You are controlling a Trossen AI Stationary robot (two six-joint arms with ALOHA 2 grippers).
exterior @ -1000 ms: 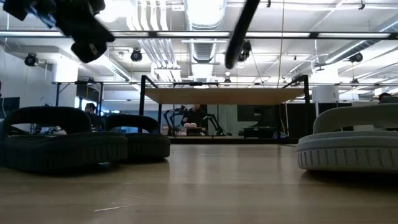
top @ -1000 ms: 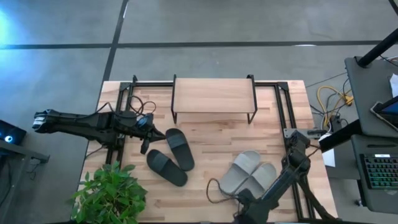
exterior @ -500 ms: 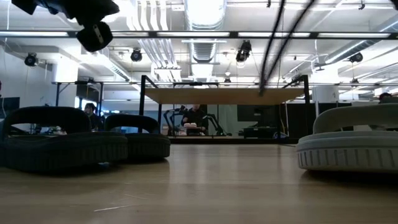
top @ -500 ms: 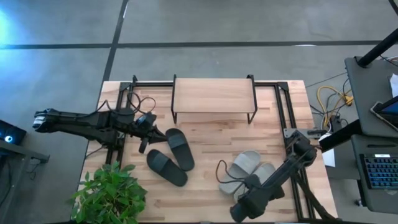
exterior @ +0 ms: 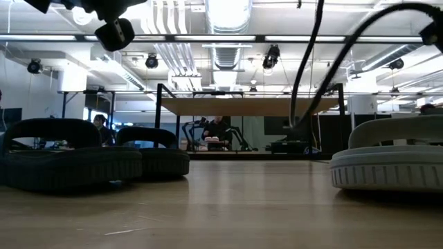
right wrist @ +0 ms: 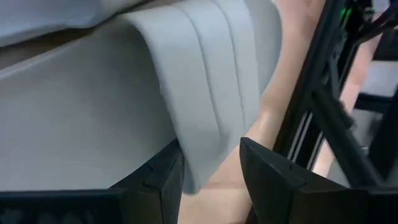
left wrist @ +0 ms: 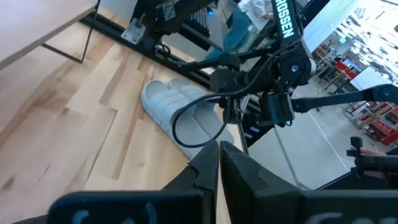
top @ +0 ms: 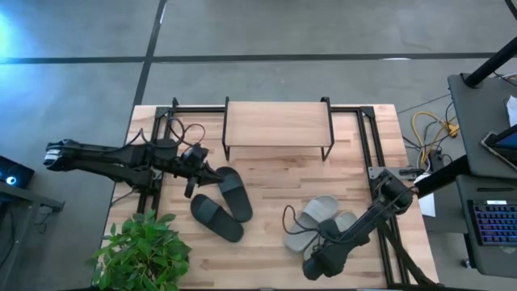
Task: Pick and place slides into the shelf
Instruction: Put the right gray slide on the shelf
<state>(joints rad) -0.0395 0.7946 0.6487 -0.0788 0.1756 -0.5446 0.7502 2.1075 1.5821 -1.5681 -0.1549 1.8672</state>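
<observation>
Two black slides [top: 234,194] [top: 216,218] lie sole-down left of the table's middle; the low view shows them [exterior: 62,159] too. The two grey slides [top: 319,212] lie side by side nearer the right. The shelf [top: 277,124] stands on its thin black legs at the far edge. My left gripper [top: 208,174] hovers shut above the table, just left of the farther black slide. My right gripper [right wrist: 208,180] is open at the grey pair's near end, its fingers on either side of a strap's edge [right wrist: 205,118]. Whether they touch it I cannot tell.
A potted plant [top: 144,246] stands at the near left corner. Black frame rails [top: 367,145] run along the table's left, right and far sides. Bare wood [top: 275,174] lies between the shelf and the slides. A cable loop [top: 287,222] hangs from my right arm.
My right arm has swung from the near edge toward the far edge, bringing its gripper up to the grey slides. My left gripper has drifted a little toward the right, closer to the farther black slide. The slides have stayed put.
</observation>
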